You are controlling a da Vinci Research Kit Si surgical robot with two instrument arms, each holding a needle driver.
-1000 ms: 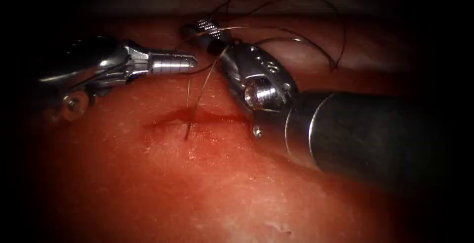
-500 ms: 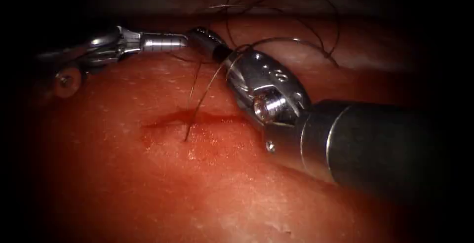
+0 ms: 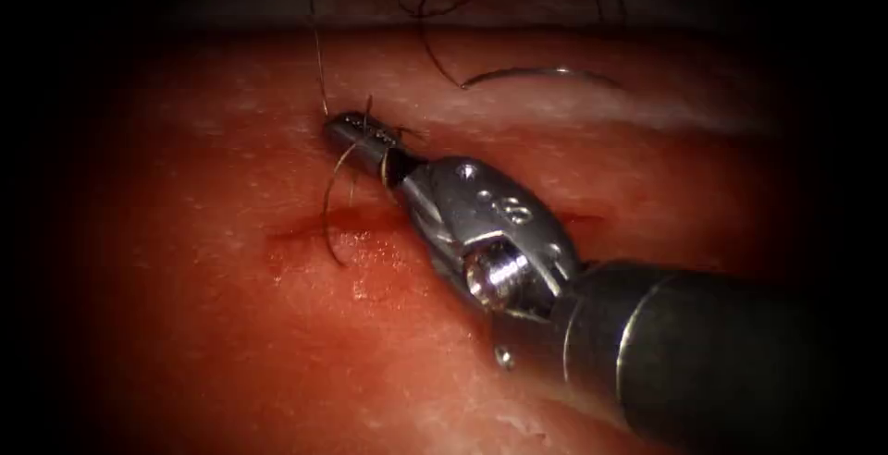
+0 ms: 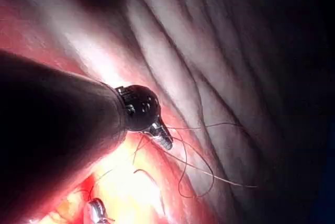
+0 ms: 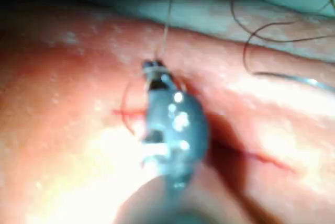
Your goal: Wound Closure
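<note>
My right silver needle driver tool (image 3: 356, 131) has its jaws clamped on dark thread (image 3: 329, 210) above the red cut (image 3: 314, 228); the curved steel needle (image 3: 541, 73) lies free at one o'clock on the pink tissue (image 3: 231, 344).

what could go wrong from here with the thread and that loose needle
1. The right pincer is shut on the thread right above the cut, with loops around it. A hard pull might tear the tissue or snag.
2. The needle lies free on the tissue, held by neither tool and not in the tissue, amid loose thread. It could get dragged or tangled.
3. Thread strands trail from the left pincer. That slack could knot.
</note>
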